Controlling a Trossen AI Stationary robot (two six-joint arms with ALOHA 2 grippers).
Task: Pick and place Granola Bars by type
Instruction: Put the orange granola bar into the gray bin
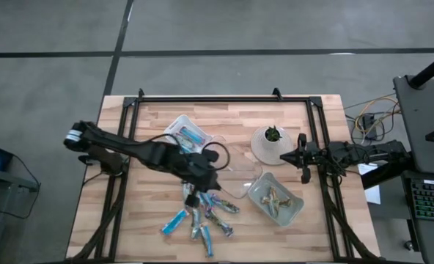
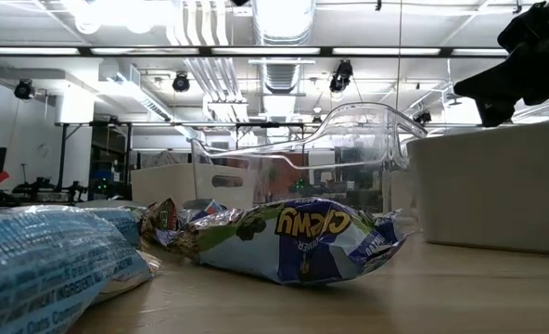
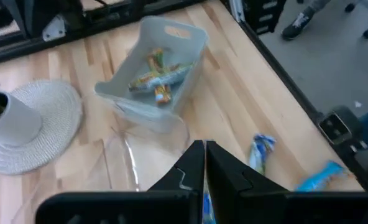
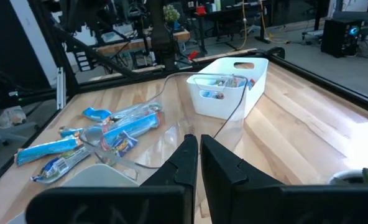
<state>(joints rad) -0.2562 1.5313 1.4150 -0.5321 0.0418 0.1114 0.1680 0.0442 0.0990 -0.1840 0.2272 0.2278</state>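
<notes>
From above I see my left arm reaching from the left edge toward the middle of the table (image 1: 151,220). The left gripper (image 1: 202,185) is there, above the far end of the pile of granola bars (image 1: 202,218); its fingers (image 3: 193,163) are pressed together, and in the wrist view a little blue wrapper shows at their base, but I cannot tell if it is really held. The bars lie loose on the wood at the front middle, in blue and silvery wrappers. Behind the gripper stands a white tray (image 1: 188,134) with some bars inside. Just to its right lies a clear tray (image 1: 235,176), tilted. Further right a greyish tray (image 1: 276,199) holds greenish-tan bars. Near it is a small plant pot (image 1: 272,143) on a round mat. My right gripper (image 1: 299,158) waits at the right side, fingers clenched on nothing.
</notes>
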